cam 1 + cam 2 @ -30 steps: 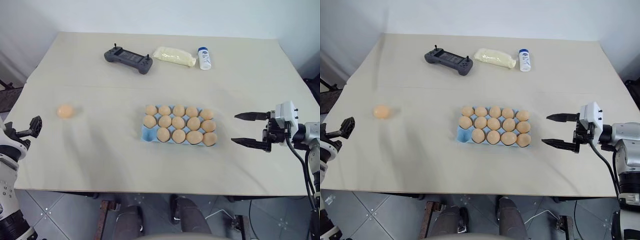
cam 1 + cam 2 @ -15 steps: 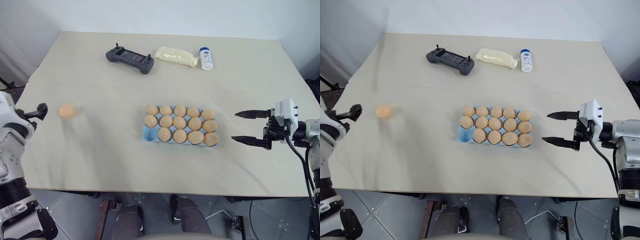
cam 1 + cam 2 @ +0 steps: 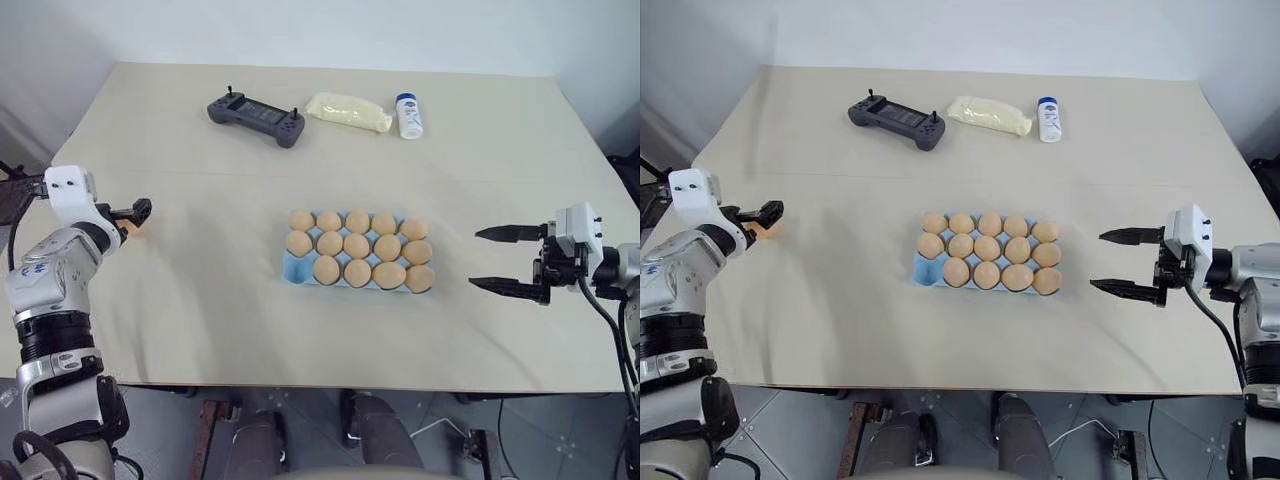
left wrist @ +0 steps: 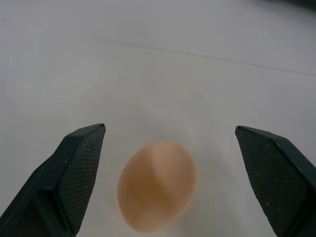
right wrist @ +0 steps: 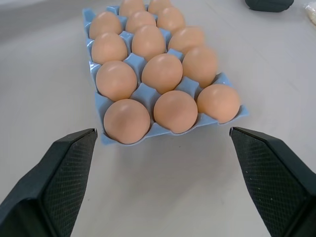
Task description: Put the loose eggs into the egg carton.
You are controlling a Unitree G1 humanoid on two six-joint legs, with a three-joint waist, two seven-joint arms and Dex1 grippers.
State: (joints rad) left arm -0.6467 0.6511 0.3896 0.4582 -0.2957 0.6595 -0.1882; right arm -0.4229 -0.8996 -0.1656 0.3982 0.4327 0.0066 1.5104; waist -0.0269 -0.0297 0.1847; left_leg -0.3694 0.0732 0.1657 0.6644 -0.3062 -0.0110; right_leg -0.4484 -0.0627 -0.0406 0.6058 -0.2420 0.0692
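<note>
- On the beige worktop, mid-area: egg carton, light blue, 3 rows of 5 cups. 14 cups hold eggs; 1 cup, at the near-left corner, shows bare blue.
- At the worktop's left side: 1 loose egg, orange-tan, lying on the cloth, well apart from the carton.
- Left gripper: jaws spread wide, nothing pinched. In the head views the arm and black fingers cover most of the egg; a sliver of orange shows just at the fingertips.
- Left wrist view gives what the head views hide: the whole egg sits between the 2 open fingers, touching neither, a gap on each side. It looks slightly blurred.
- Right gripper: jaws spread wide, empty, held just right of the carton, pointing toward it, not touching.
- Right wrist view shows the carton's short end up close, eggs seated in their cups, blue rim visible between them; the empty cup cannot be made out from this angle. A dark object corner shows at the far edge, too little to identify there.
- Far side of the worktop, head views: dark grey handheld controller, a pale yellow bag just right of it, then a small white bottle with a blue cap. All well apart from the carton.
</note>
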